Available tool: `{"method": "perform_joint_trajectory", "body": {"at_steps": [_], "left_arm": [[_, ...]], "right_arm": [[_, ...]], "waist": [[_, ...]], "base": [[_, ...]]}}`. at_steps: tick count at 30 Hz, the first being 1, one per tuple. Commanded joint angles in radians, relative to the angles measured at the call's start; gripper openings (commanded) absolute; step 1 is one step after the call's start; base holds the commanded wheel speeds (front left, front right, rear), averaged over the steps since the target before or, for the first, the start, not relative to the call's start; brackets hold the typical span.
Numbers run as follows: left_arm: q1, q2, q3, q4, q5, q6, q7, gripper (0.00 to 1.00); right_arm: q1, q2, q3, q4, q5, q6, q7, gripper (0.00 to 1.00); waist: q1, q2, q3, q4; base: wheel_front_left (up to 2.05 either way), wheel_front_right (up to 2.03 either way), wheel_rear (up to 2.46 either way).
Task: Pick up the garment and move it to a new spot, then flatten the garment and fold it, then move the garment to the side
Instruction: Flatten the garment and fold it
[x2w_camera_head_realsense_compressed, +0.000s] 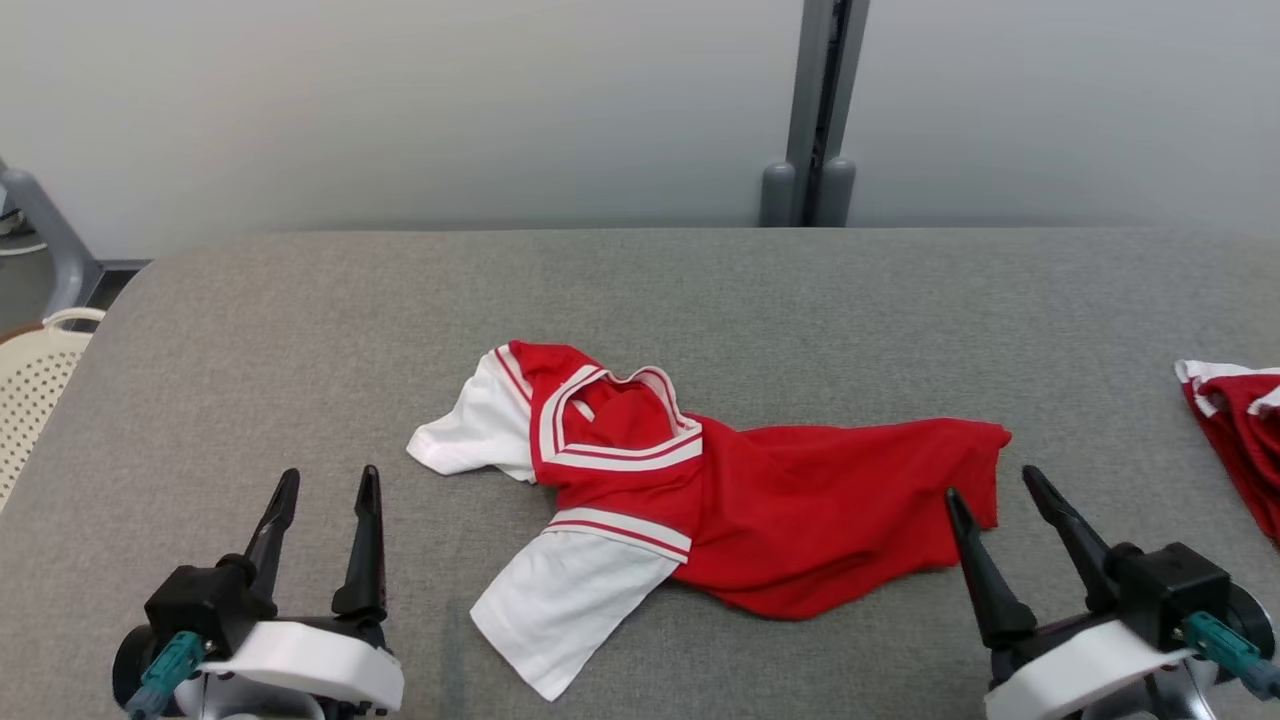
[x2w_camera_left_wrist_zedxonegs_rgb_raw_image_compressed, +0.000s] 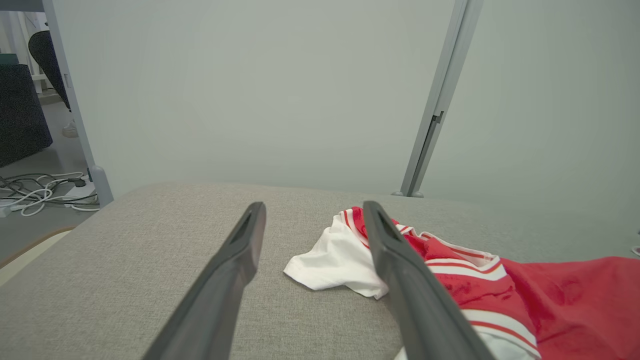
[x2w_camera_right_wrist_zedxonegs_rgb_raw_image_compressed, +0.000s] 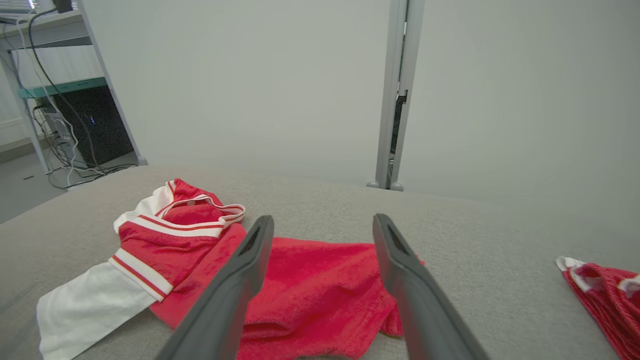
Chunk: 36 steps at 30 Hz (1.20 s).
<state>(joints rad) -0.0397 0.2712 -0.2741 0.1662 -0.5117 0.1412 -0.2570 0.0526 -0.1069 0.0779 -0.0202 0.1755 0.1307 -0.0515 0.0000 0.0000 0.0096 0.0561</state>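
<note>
Red jersey cloth with white sleeves and striped trim, the garment (x2w_camera_head_realsense_compressed: 760, 510) lies crumpled near the middle of the grey fabric-covered table (x2w_camera_head_realsense_compressed: 300, 330). Its collar is toward the robot's left, its red body trails to the right, and one white sleeve is spread toward the near edge. At the near left the left gripper (x2w_camera_head_realsense_compressed: 330, 473) hovers well apart from the garment, its two dark fingers spread and holding nothing. At the near right the right gripper (x2w_camera_head_realsense_compressed: 991, 481) is likewise spread and empty, its tips just beside the hem corner — whether they touch it I cannot tell. A second garment (x2w_camera_head_realsense_compressed: 1235, 420), also red and white, lies at the table's right edge, well apart. A white perforated basket (x2w_camera_head_realsense_compressed: 35, 380) stands beside the table's left end.
</note>
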Motion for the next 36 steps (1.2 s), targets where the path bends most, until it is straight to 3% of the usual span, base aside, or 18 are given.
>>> {"method": "perform_joint_trajectory", "body": {"at_steps": [1, 11, 19, 26, 27, 28, 29, 30, 36], "left_arm": [[-0.027, -0.006, -0.005, -0.005, 0.011, -0.001, -0.004, 1.00], [-0.111, -0.045, -0.023, 0.010, 0.033, -0.019, -0.007, 1.00], [-0.155, -0.078, -0.011, 0.020, 0.058, -0.033, -0.008, 1.00], [-0.172, -0.104, 0.005, 0.030, 0.079, -0.049, -0.007, 1.00], [-0.172, -0.107, 0.008, 0.032, 0.082, -0.053, -0.007, 1.00], [-0.172, -0.107, 0.008, 0.032, 0.082, -0.053, -0.007, 1.00], [-0.171, -0.110, 0.010, 0.034, 0.085, -0.053, -0.008, 1.00], [-0.171, -0.112, 0.013, 0.035, 0.089, -0.055, -0.007, 1.00], [-0.173, -0.126, 0.030, 0.043, 0.104, -0.068, -0.008, 1.00]], "right_arm": [[-0.030, -0.016, 0.027, 0.010, 0.006, 0.000, 0.005, 1.00], [-0.246, -0.098, 0.341, 0.176, 0.068, 0.000, 0.000, 1.00], [-0.461, -0.135, 0.603, 0.390, 0.164, 0.000, 0.046, 1.00], [-0.593, -0.140, 0.774, 0.503, 0.181, 0.000, 0.031, 1.00], [-0.606, -0.136, 0.791, 0.512, 0.187, 0.000, 0.028, 0.65], [-0.606, -0.136, 0.791, 0.512, 0.187, 0.000, 0.028, 0.65], [-0.620, -0.134, 0.805, 0.518, 0.186, 0.000, 0.023, 0.36], [-0.634, -0.132, 0.816, 0.522, 0.190, 0.000, 0.015, 0.00], [-0.692, -0.132, 0.849, 0.507, 0.210, 0.000, -0.014, 0.00]], "waist": [[0.0000, 0.0000, 0.038, 0.044], [0.0000, 0.0000, 0.132, 0.143], [0.0000, 0.0000, 0.186, 0.157], [0.0000, 0.0000, 0.207, 0.153], [0.0000, 0.0000, 0.208, 0.152], [0.0000, 0.0000, 0.208, 0.152], [0.0000, 0.0000, 0.208, 0.151], [0.0000, 0.0000, 0.209, 0.149], [0.0000, 0.0000, 0.210, 0.141]], "base": [[0.00, 0.00, 0.00], [0.00, 0.00, 0.00], [0.00, 0.00, 0.00], [0.00, 0.00, 0.00], [0.00, 0.00, 0.00], [0.00, 0.00, 0.00], [0.00, 0.00, 0.00], [0.00, 0.00, 0.00], [0.00, 0.00, 0.00]]}}
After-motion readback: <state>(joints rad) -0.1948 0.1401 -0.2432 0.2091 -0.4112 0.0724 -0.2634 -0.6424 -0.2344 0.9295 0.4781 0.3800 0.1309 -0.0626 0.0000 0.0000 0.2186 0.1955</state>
